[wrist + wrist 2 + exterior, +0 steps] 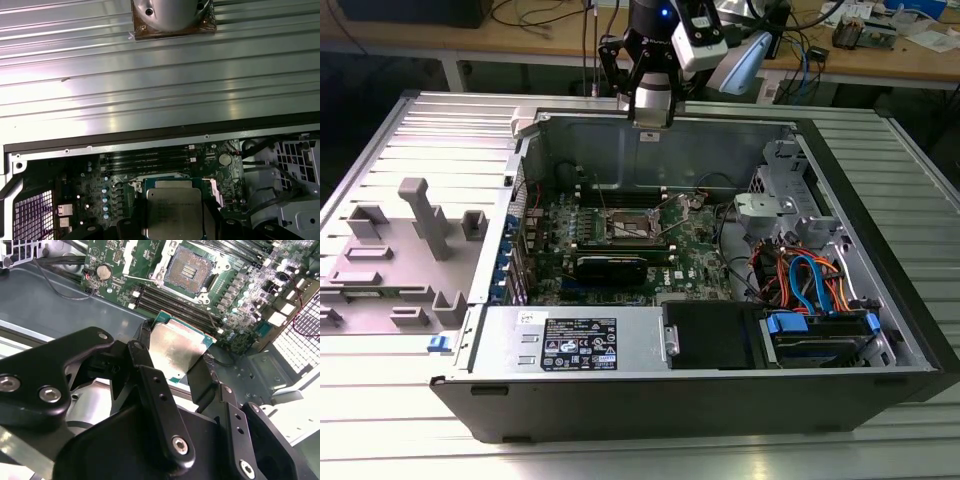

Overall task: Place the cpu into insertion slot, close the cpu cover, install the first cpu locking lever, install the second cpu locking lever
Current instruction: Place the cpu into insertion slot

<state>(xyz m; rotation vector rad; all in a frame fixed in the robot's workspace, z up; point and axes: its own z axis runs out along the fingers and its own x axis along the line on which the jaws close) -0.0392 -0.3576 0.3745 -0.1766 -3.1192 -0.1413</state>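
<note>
Cpu [177, 347] is being gripped at two opposite edges by the pincer [175, 357], whose black fingers [202, 377] are pressing against its sides, so the pincer is clamped on the chip. In both wrist views the cpu is showing its silver-grey metal top with a green border around it.

In the exterior view the pincer is hanging above the rear wall of the open computer case [720, 150], with the arm reaching down from above. The chip is hovering clear of the motherboard [240, 305], not touching it.

The insertion slot [189, 270] is lying uncovered on the board, its dark square contact field facing up inside a pale metal rim. In the second wrist view the long black memory slots [165, 302] are running between the held chip and the slot, and a round coin battery [103, 271] is sitting near the board's edge.

The case is resting on a ribbed metal worktop [420, 430]. Grey fixture blocks [420, 230] are standing on the exterior view's left, and blue and orange cables [810, 280] are coiling inside the case on the exterior view's right.
</note>
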